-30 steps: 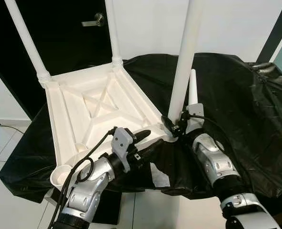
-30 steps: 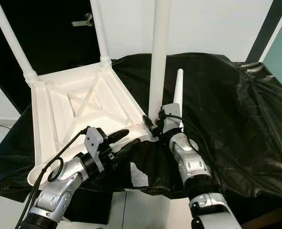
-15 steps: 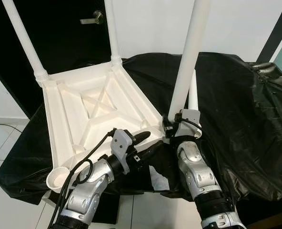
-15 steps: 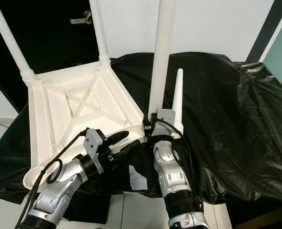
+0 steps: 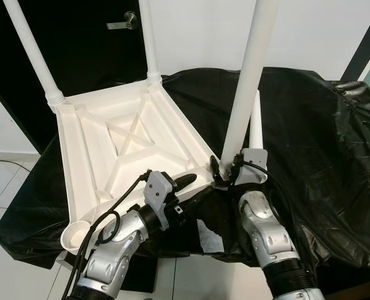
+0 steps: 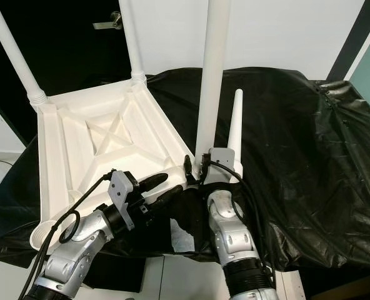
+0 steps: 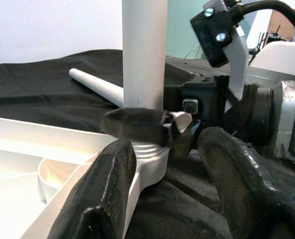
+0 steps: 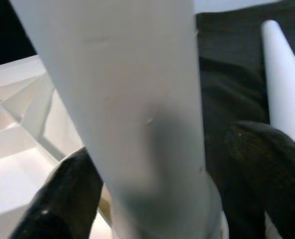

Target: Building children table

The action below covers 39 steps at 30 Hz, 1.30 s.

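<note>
Right gripper (image 5: 225, 176) is open around the third leg (image 5: 247, 87) at its corner socket, centre frame. Left gripper (image 5: 194, 187) hovers apart beside the upside-down table (image 5: 110, 144). A tilted leg could jam.

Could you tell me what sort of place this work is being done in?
Probably an indoor room serving as a workspace: a black-draped work surface, a dark door with a lever handle, white walls and a pale tiled floor.

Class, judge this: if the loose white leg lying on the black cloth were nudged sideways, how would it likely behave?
The loose leg is round and tapered, so it would probably roll, curving toward its thin end. It looks like rigid plastic, likely stiff. The wrinkled black cloth might slow it.
</note>
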Available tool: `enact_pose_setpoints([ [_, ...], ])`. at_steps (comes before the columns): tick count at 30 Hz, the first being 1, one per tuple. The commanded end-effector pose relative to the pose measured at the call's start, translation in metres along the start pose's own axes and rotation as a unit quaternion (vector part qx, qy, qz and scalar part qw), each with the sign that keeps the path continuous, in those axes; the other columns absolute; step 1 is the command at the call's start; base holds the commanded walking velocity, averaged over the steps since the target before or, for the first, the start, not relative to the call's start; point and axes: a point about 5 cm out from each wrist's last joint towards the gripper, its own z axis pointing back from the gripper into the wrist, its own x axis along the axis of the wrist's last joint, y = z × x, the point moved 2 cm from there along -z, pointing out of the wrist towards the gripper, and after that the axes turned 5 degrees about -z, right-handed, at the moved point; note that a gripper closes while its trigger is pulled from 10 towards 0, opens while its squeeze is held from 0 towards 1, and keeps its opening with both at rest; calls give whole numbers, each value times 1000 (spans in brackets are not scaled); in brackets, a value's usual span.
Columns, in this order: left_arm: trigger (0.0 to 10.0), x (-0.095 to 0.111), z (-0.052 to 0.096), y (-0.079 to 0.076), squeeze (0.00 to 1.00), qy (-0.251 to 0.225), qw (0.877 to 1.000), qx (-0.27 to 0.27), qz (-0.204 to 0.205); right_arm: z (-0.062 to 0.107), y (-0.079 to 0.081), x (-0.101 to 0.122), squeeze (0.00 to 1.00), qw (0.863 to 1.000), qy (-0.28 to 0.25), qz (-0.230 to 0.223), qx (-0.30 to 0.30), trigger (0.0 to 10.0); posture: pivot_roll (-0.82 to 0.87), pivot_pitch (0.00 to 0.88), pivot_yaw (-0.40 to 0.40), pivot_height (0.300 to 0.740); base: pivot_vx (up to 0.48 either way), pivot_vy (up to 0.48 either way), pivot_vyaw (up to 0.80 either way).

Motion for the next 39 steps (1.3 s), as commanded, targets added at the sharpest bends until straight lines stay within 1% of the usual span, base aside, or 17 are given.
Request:
enact_pose_setpoints([
  [1, 10000, -1, -2, -4, 0, -1, 1000, -27, 4, 2, -3, 4, 1000, 1000, -11, -7, 12, 10000, -23, 0, 5, 740, 0, 0, 0],
  [2, 10000, 0, -4, -3, 0, -3, 1000, -27, 3, 5, -17, 7, 980, 998, -15, 17, 59, 10000, -28, 0, 8, 740, 0, 0, 0],
  [5, 10000, 0, -4, -2, 0, -3, 1000, -26, 3, 5, -22, 8, 980, 997, -15, 26, 74, 10000, -30, 0, 9, 740, 0, 0, 0],
  [6, 10000, 0, -5, -1, 0, -4, 1000, -26, 2, 5, -27, 10, 0, 994, -13, 33, 99, 10000, -28, 0, 9, 740, 0, 0, 0],
  [8, 10000, 0, -5, -1, 0, -4, 1000, -26, 2, 5, -27, 10, 0, 994, -13, 33, 99, 10000, -28, 0, 9, 740, 0, 0, 0],
  [12, 10000, 2, -6, 1, 0, -6, 1000, -24, -2, -3, -29, 12, 0, 981, 8, 52, 189, 10000, -22, 0, 11, 740, 0, 0, 0],
  [16, 10000, 3, -7, 2, 0, -7, 1000, -24, -4, -8, -28, 13, 0, 975, 15, 67, 210, 10000, -18, 0, 9, 740, 0, 0, 0],
  [20, 10000, 4, -9, 4, 0, -10, 1000, -22, -9, -18, -24, 14, 0, 961, 35, 96, 258, 10000, -9, 0, 3, 740, 0, 0, 0],
  [21, 10000, 5, -10, 4, 0, -10, 1000, -20, -11, -24, -21, 12, 0, 950, 52, 115, 287, 9922, -3, 0, -1, 740, 0, 0, 0],
  [22, 10000, 5, -10, 4, 0, -10, 1000, -20, -11, -24, -21, 12, 0, 950, 52, 115, 287, 9922, -3, 0, -1, 740, 0, 0, 0],
  [23, 10000, 5, -10, 5, 0, -10, 1000, -20, -12, -26, -21, 12, 0, 946, 58, 121, 296, 3725, 1, 0, -4, 740, 0, 0, 0],
  [24, 10000, 5, -10, 5, 0, -10, 1000, -20, -12, -26, -21, 12, 0, 946, 58, 121, 296, 3725, 1, 0, -4, 740, 0, 0, 0],
  [25, 10000, 5, -10, 5, 0, -10, 1000, -19, -13, -27, -21, 12, 0, 943, 60, 124, 302, 78, 4, 0, -7, 740, 0, 0, 0],
  [29, 10000, 6, -9, 5, 0, -12, 1000, -15, -14, -28, -26, 8, 0, 938, 72, 126, 315, 0, 15, 0, -14, 740, 0, 0, 0],
  [37, 10000, 5, -7, 4, 0, -12, 1000, -10, -14, -29, -33, 4, 0, 944, 80, 103, 303, 0, 18, 0, -15, 740, 0, 0, 0],
  [38, 10000, 5, -7, 4, 0, -12, 1000, -10, -13, -31, -34, 3, 0, 948, 82, 104, 289, 2588, 18, 0, -15, 740, 0, 0, 0],
  [39, 10000, 5, -7, 4, 0, -12, 1000, -10, -13, -31, -34, 3, 0, 948, 82, 104, 289, 2588, 18, 0, -15, 740, 0, 0, 0],
])
